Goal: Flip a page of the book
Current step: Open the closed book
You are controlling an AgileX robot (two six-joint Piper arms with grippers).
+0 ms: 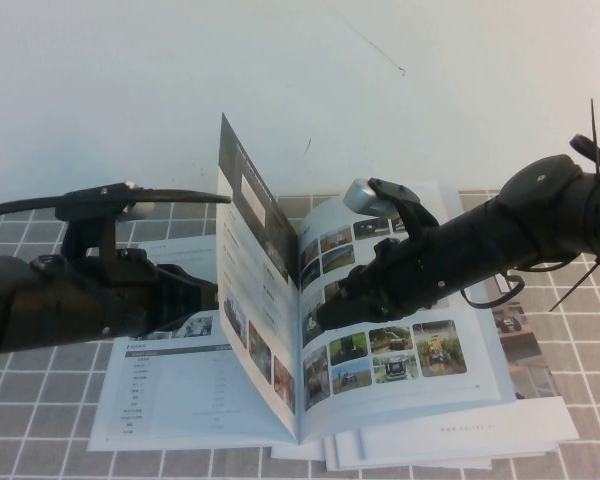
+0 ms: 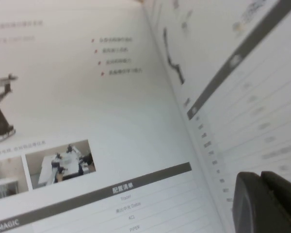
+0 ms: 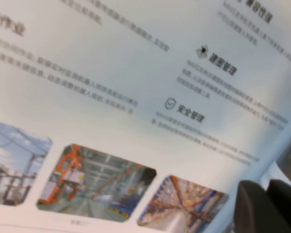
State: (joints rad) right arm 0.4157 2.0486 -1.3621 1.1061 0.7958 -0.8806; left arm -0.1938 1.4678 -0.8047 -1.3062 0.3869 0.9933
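The book [image 1: 180, 400] lies open on the checked tabletop. The page [image 1: 255, 300] stands nearly upright at the spine, with its dark banner and small photos facing right. My left gripper [image 1: 208, 295] is just left of the page, well above the left-hand sheet, with its fingers together. In the left wrist view the left gripper [image 2: 263, 196] sits against the page's grey-band face [image 2: 252, 107]. My right gripper [image 1: 320, 318] is just right of the page near the spine, shut. In the right wrist view the right gripper [image 3: 267, 206] sits at the edge of the page's photo face [image 3: 111, 87].
The sheet with a grid of vehicle photos [image 1: 410, 350] lies flat under my right arm. The sheet with the standing robot figure [image 2: 87, 97] lies under my left arm. Plainer white booklets [image 1: 460, 445] stick out beneath the book at the front right. A white wall stands behind.
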